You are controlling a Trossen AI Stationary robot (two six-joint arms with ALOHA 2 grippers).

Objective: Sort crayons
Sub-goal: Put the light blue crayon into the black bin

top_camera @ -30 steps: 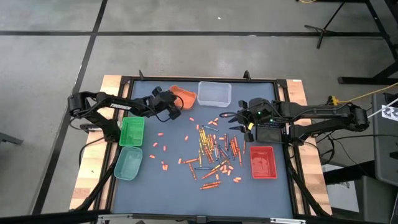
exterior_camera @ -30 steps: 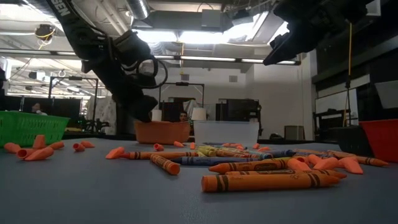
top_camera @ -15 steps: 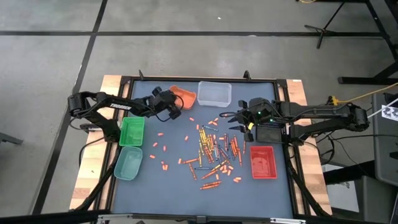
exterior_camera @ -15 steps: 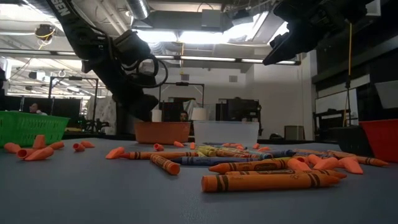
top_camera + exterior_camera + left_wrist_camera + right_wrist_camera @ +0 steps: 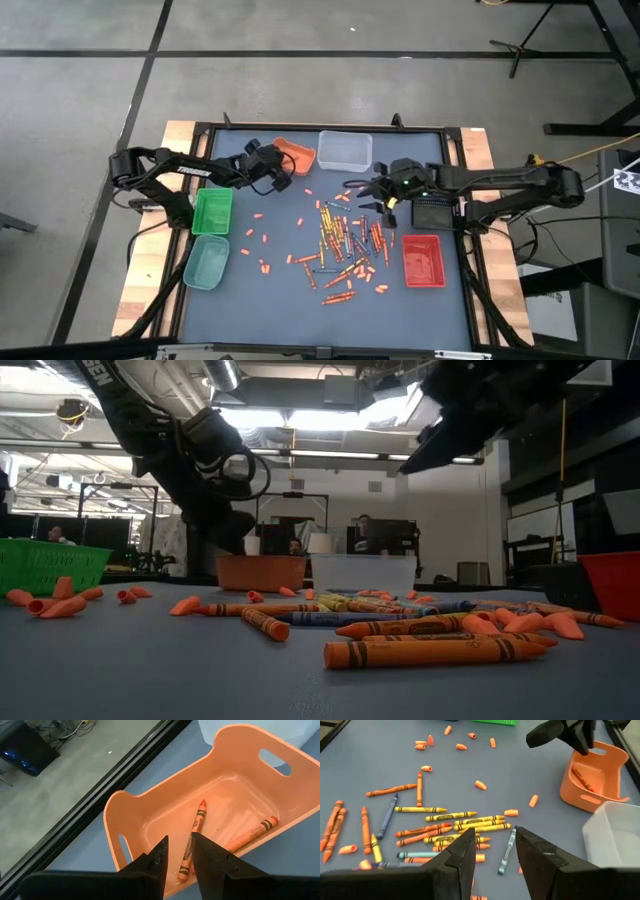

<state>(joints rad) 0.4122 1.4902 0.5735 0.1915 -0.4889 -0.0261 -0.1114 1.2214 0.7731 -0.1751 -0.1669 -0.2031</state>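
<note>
Overhead, the dark table (image 5: 230,310) carries five bins along its edges: an orange bin (image 5: 296,154) and a clear bin (image 5: 345,150) at the far side, a green bin (image 5: 211,211) and a pale green bin (image 5: 206,262) at the left, and a red bin (image 5: 423,260) at the right. The crayons (image 5: 345,240) lie mostly in a loose pile at the table's centre, beside the red bin, with short orange pieces (image 5: 262,240) scattered between the pile and the green bins.

The left gripper (image 5: 281,176) hangs over the near edge of the orange bin. Its wrist view looks down into that bin, where two orange crayons (image 5: 192,837) rest on the floor, one crossing toward the other's end. The fingers (image 5: 156,857) stand a little apart with nothing between them.

The right gripper (image 5: 352,190) is raised above the far edge of the pile, between the clear bin and the crayons. Its wrist view shows the fingers (image 5: 465,851) spread and empty, with yellow, orange and blue crayons (image 5: 452,827) on the table beneath.

From table height, orange crayons (image 5: 425,651) lie nearest the camera, both arms enter from above, and a person (image 5: 363,532) shows in the room behind the clear bin.
</note>
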